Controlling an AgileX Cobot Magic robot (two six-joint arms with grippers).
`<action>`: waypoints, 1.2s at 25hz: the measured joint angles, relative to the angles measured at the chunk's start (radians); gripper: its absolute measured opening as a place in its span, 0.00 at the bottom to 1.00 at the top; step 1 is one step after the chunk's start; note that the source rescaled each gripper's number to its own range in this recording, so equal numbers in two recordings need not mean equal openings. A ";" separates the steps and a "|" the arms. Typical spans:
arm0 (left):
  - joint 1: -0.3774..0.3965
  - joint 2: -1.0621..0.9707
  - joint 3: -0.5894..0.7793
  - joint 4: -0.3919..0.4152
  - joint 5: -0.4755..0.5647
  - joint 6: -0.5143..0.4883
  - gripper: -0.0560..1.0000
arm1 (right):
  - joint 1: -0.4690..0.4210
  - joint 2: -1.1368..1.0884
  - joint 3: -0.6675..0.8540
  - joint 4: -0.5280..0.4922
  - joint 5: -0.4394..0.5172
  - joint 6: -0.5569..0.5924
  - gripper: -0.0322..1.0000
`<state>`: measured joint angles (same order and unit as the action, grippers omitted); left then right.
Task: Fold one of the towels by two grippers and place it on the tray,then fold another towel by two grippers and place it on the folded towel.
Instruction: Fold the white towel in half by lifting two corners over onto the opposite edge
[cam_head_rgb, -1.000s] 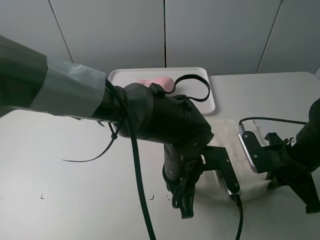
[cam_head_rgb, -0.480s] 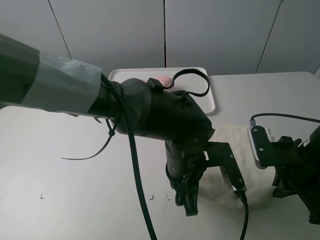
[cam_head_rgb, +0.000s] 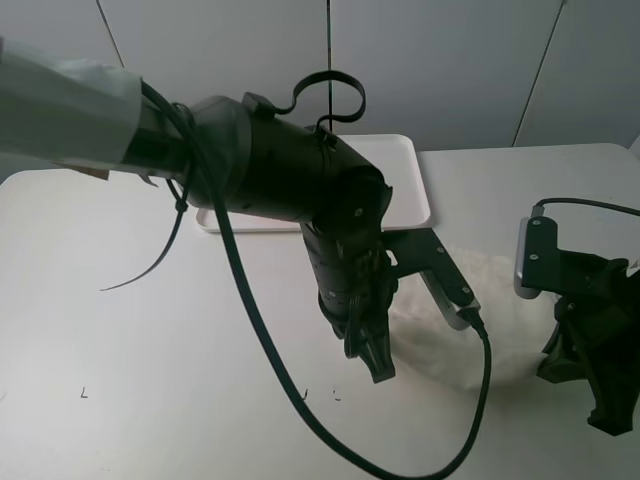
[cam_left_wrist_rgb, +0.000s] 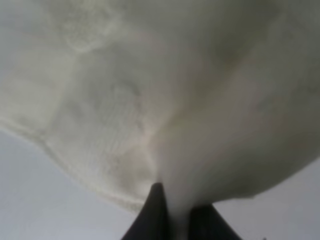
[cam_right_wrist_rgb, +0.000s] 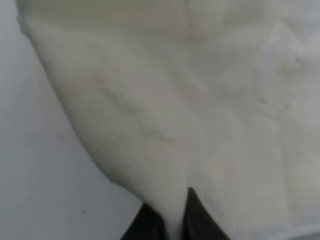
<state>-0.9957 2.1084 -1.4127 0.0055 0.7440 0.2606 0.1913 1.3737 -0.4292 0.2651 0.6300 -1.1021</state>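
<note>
Exterior high view shows the left claw (cam_head_rgb: 376, 362) clenched on one edge of the cream towel (cam_head_rgb: 450, 335), with the white tray (cam_head_rgb: 405, 175) standing behind its arm and any pink towel on it hidden. Bunched on the bench (cam_head_rgb: 150, 380) between the arms, the towel is pinched at its other side by the clenched right claw (cam_right_wrist_rgb: 172, 212), so, I judge, both can carry that edge over evenly into a fold.
</note>
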 joint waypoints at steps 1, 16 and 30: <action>0.015 -0.005 0.000 -0.025 -0.007 0.002 0.05 | 0.000 -0.010 0.000 0.008 0.000 0.038 0.03; 0.078 -0.030 -0.004 -0.186 -0.159 0.039 0.05 | 0.000 -0.029 -0.024 0.010 -0.188 0.661 0.03; 0.079 -0.030 -0.004 0.060 -0.287 -0.294 0.06 | 0.000 -0.027 -0.024 -0.094 -0.430 0.991 0.14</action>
<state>-0.9163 2.0781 -1.4163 0.0654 0.4573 -0.0332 0.1913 1.3467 -0.4534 0.1711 0.2003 -0.1114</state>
